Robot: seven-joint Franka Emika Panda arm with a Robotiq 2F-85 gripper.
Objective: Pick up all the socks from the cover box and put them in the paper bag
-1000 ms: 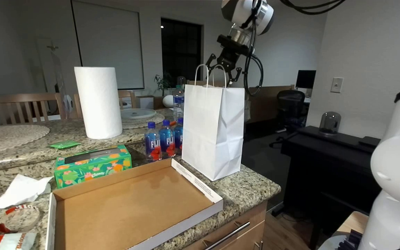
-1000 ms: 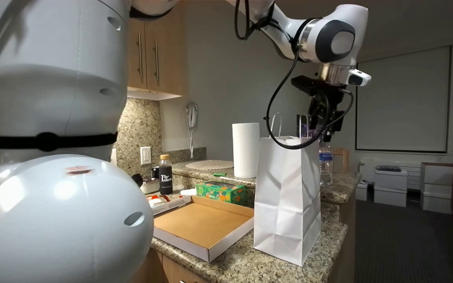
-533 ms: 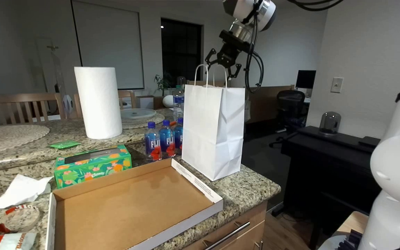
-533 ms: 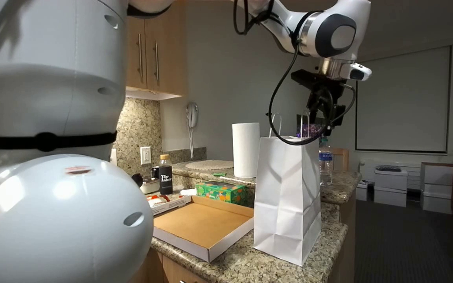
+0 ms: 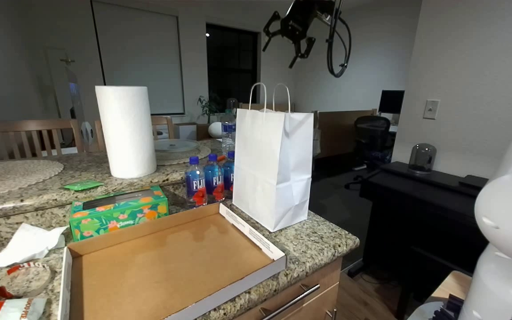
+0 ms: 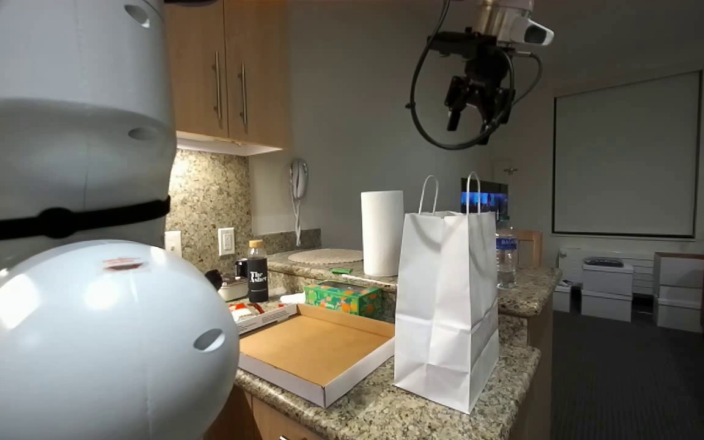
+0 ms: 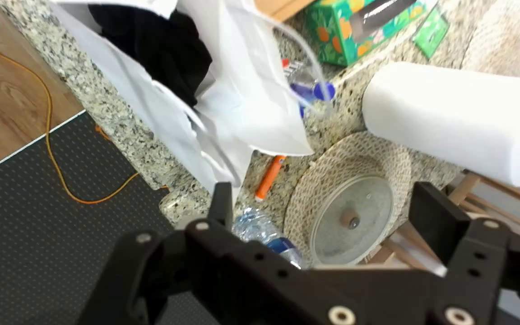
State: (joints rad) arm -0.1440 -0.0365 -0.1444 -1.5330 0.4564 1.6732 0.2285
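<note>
An end effector point(image 5: 278, 58), fingers spread and nothing between them, hangs above and apart from a white paper bag point(image 5: 256, 160) standing upright on a granite worktop point(image 5: 320, 238). The wrist view shows black socks point(image 7: 156, 45) heaped inside the bag; no sock shows in the visible part of the cover box point(image 5: 171, 262) just beside it. The transfer looks complete or nearly so, and the step in hand is likely one of clean clearance. Done well, that means rising straight up, fingers spread, so neither fingertips nor the looping cable point(image 6: 454, 147) catches the two handles point(image 5: 265, 95) and tips what is likely a light bag. A check of the cover box's unseen part would be wise before stopping. By count: one bag, one cover box, three blue-capped bottles point(image 5: 214, 180), the third partly hidden, one blue-labelled water bottle point(image 6: 506, 256), one dark bottle point(image 6: 258, 275), one paper towel roll point(image 5: 127, 133), one tissue box point(image 5: 120, 213). The socks, merged in one dark heap, cannot be counted.
</note>
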